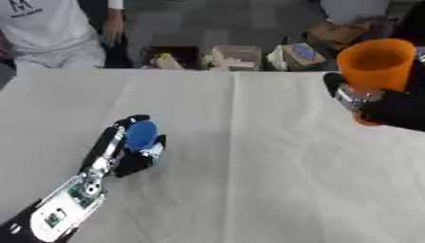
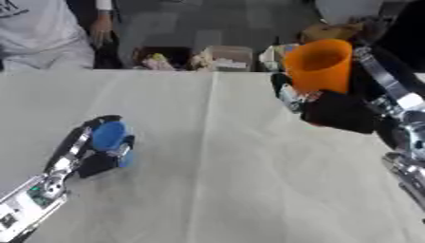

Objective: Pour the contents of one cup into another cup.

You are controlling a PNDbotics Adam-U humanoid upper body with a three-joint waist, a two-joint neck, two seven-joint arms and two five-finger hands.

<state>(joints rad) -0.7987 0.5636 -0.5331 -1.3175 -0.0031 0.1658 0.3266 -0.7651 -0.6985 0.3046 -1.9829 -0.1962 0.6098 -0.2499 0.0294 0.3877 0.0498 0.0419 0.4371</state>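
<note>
White cloth-covered table (image 1: 249, 180): left hand (image 1: 124, 152) is curled round a small blue plastic cup (image 1: 141, 135), right hand (image 2: 336, 111) grips a tall orange plastic cup (image 2: 319, 66), well apart. Tilting before they line up could spill everything onto the cloth.

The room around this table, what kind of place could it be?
Probably a lab or workshop for robot trials, not a home. A cloth-covered table serves as the work surface, open boxes of assorted items sit on a grey floor beyond it, and a person in a white shirt sits at the far edge.
</note>
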